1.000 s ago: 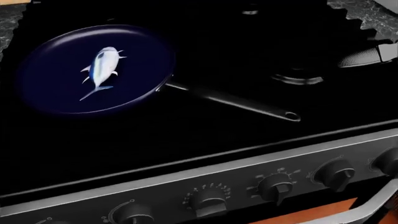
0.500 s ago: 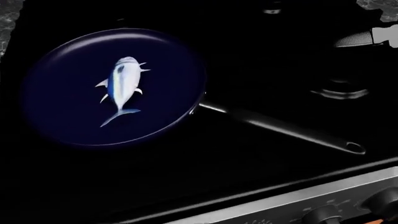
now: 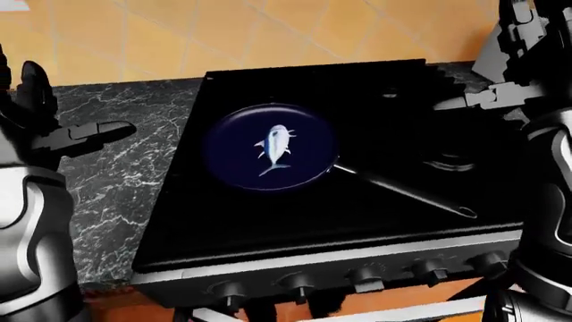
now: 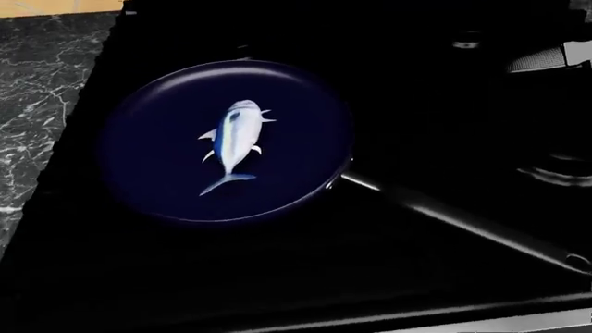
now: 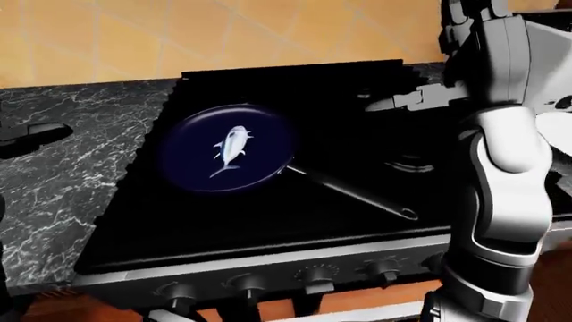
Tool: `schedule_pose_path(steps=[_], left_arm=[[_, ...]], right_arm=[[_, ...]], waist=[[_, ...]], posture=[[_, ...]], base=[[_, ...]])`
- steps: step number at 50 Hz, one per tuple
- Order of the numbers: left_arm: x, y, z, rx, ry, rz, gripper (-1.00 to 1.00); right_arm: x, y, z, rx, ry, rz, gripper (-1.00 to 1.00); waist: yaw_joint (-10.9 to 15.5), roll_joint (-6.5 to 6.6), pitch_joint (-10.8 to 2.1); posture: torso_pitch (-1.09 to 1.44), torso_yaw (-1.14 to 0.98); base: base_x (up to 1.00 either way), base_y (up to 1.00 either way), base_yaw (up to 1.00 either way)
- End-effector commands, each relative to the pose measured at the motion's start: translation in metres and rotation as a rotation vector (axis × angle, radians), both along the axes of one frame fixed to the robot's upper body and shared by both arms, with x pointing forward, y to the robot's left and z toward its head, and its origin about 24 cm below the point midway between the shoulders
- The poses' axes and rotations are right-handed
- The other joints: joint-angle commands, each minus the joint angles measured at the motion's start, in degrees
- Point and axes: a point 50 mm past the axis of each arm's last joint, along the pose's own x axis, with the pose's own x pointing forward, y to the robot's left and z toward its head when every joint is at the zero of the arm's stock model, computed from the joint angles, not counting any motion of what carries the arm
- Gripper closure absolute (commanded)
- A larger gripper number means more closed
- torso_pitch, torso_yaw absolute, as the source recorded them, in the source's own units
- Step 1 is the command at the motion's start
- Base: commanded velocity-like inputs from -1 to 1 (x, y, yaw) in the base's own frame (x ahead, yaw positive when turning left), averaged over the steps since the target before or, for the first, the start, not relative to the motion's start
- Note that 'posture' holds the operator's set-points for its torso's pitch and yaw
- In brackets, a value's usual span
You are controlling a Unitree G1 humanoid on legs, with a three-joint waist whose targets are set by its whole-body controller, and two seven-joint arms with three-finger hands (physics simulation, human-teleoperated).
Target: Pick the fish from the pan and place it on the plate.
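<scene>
The fish [image 4: 231, 144] is lying flat in the middle of the pan [image 4: 148, 173] on the black stove [image 3: 295, 221], looking small, light, stiff and probably slick; pinching across its thick mid-body seems safest. The left robot hand [image 3: 76, 134] is hovering with fingers apart over the marbled tabletop [image 3: 116, 181]; the right robot hand [image 5: 416, 100] looks spread too. No writing is readable, and a white plate is partly showing behind the right arm.

Fish [image 3: 274, 148] in pan [image 3: 234, 165] on stove [image 3: 268, 215] | left hand [image 3: 67, 134] well left, fingers spread | right hand [image 3: 501, 94] well right, empty
</scene>
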Motion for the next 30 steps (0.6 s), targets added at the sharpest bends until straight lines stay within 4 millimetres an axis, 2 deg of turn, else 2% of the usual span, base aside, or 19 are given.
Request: schedule_pose_path(steps=[1, 3, 4, 7, 8, 9, 10, 13, 16, 18, 19, 20, 24, 26, 27, 28, 30], left_arm=[[-0.0080, 0.0026, 0.0188, 0.032, -0.085, 0.023, -1.00], [-0.0080, 0.0027, 0.0179, 0.031, -0.083, 0.023, -1.00], [-0.0081, 0.0029, 0.0183, 0.031, -0.084, 0.024, -1.00], [-0.0081, 0.0029, 0.0180, 0.032, -0.083, 0.024, -1.00], [-0.0081, 0.0030, 0.0181, 0.031, -0.083, 0.024, -1.00], [-0.0082, 0.0030, 0.0183, 0.031, -0.084, 0.024, -1.00], [-0.0082, 0.0031, 0.0184, 0.031, -0.084, 0.024, -1.00], [-0.0082, 0.0033, 0.0177, 0.031, -0.082, 0.024, -1.00], [-0.0082, 0.0036, 0.0173, 0.031, -0.082, 0.024, -1.00], [-0.0085, 0.0039, 0.0178, 0.030, -0.082, 0.025, -1.00], [-0.0085, 0.0037, 0.0177, 0.030, -0.082, 0.024, -1.00], [-0.0083, 0.0037, 0.0175, 0.031, -0.082, 0.024, -1.00], [-0.0078, 0.0031, 0.0176, 0.030, -0.081, 0.023, -1.00], [-0.0080, 0.0030, 0.0175, 0.029, -0.081, 0.023, -1.00], [-0.0081, 0.0031, 0.0176, 0.029, -0.081, 0.023, -1.00], [-0.0083, 0.0032, 0.0179, 0.029, -0.082, 0.023, -1.00], [-0.0084, 0.0031, 0.0182, 0.029, -0.082, 0.023, -1.00]], right_arm=[[-0.0079, 0.0067, 0.0173, -0.030, -0.086, 0.023, -1.00], [-0.0082, 0.0071, 0.0163, -0.031, -0.085, 0.026, -1.00], [-0.0084, 0.0073, 0.0165, -0.031, -0.086, 0.027, -1.00], [-0.0086, 0.0076, 0.0165, -0.033, -0.083, 0.029, -1.00], [-0.0087, 0.0077, 0.0165, -0.034, -0.084, 0.029, -1.00], [-0.0088, 0.0078, 0.0166, -0.034, -0.084, 0.029, -1.00], [-0.0088, 0.0080, 0.0167, -0.035, -0.085, 0.029, -1.00], [-0.0083, 0.0089, 0.0167, -0.039, -0.084, 0.032, -1.00], [-0.0071, 0.0088, 0.0156, -0.045, -0.088, 0.022, -1.00], [-0.0078, 0.0090, 0.0159, -0.043, -0.085, 0.023, -1.00], [-0.0080, 0.0087, 0.0161, -0.043, -0.084, 0.021, -1.00], [-0.0080, 0.0085, 0.0162, -0.043, -0.084, 0.017, -1.00], [-0.0083, 0.0107, 0.0162, -0.089, -0.092, 0.007, -1.00], [-0.0081, 0.0120, 0.0188, -0.096, -0.086, 0.016, -1.00], [-0.0085, 0.0128, 0.0198, -0.098, -0.086, 0.023, -1.00], [-0.0093, 0.0145, 0.0217, -0.106, -0.097, 0.028, -1.00], [-0.0071, 0.0166, 0.0219, -0.128, -0.100, 0.027, -1.00]], waist=[[0.34, -0.24, -1.61], [0.22, 1.31, -1.51], [0.16, 2.77, -1.57], [0.71, 2.46, -1.54], [1.06, 1.81, -1.86], [2.09, 1.31, -2.78], [1.79, 1.07, -3.05], [2.12, -0.40, -2.75], [1.19, -2.49, -1.65], [0.61, -4.87, -0.89], [0.12, -6.92, -1.26], [-0.73, -4.93, -0.14], [-0.85, -3.06, -0.48], [-1.31, -1.26, -1.07], [-1.36, -0.86, -0.88], [-1.37, -1.17, -0.61], [-1.40, -0.83, -0.72]], posture=[[0.00, 0.00], [0.00, 0.00], [0.00, 0.00], [0.00, 0.00], [0.00, 0.00], [0.00, 0.00], [0.00, 0.00], [0.00, 0.00], [0.00, 0.00], [0.00, 0.00], [0.00, 0.00], [0.00, 0.00], [0.00, 0.00], [0.00, 0.00], [0.00, 0.00], [0.00, 0.00], [0.00, 0.00]], base=[[0.00, 0.00, 0.80], [0.00, 0.00, 0.80], [0.00, 0.00, 0.80], [0.00, 0.00, 0.80], [0.00, 0.00, 0.80], [0.00, 0.00, 0.80], [0.00, 0.00, 0.80], [0.00, 0.00, 0.80], [0.00, 0.00, 0.71], [0.00, 0.00, 0.39], [0.00, 0.00, 0.11], [0.00, 0.00, 0.00], [0.00, 0.00, 0.00], [0.00, 0.00, 0.00], [0.00, 0.00, 0.00], [0.00, 0.00, 0.00], [0.00, 0.00, 0.00]])
